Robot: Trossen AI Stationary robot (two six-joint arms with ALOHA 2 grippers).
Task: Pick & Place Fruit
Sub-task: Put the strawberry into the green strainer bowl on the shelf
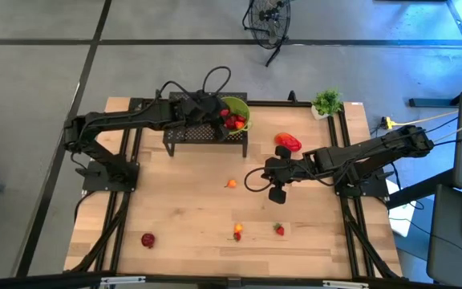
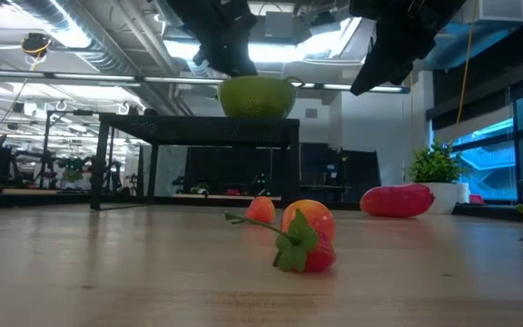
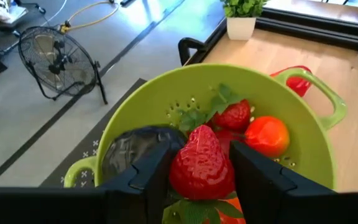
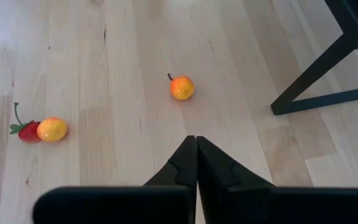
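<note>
Strawberry (image 3: 201, 163), glossy red with green leafy cap, clamped between the two dark fingers of the left gripper (image 3: 199, 174); held above the lime-green colander (image 3: 316, 149). Colander: smooth plastic, round, small drain holes, loop handles. Inside it: another strawberry (image 3: 233, 115), a round orange-red fruit (image 3: 267, 135), a dark rounded piece (image 3: 129, 148). Colander sits on a black perforated metal stand (image 1: 205, 135) at the far side of the table.

Right gripper (image 4: 196, 163): fingers pressed together, holding nothing, hovering over the wooden tabletop (image 1: 183, 209), mid-table right of centre.

Loose fruit on the table:
- small orange fruit with stem (image 4: 181, 87), ahead of the right gripper, also seen at (image 1: 231, 184)
- strawberry touching a yellow-orange fruit (image 4: 51, 129), near the front edge
- lone strawberry (image 1: 279, 229), front, right of that pair
- red fruit (image 1: 147, 239), front left, well apart from the rest
- larger glossy red oblong piece (image 1: 288, 142), just right of the stand

Small potted plant in white pot (image 1: 326, 103) at the far right corner. Floor fan (image 3: 58, 61) beyond the table. No readable writing
</note>
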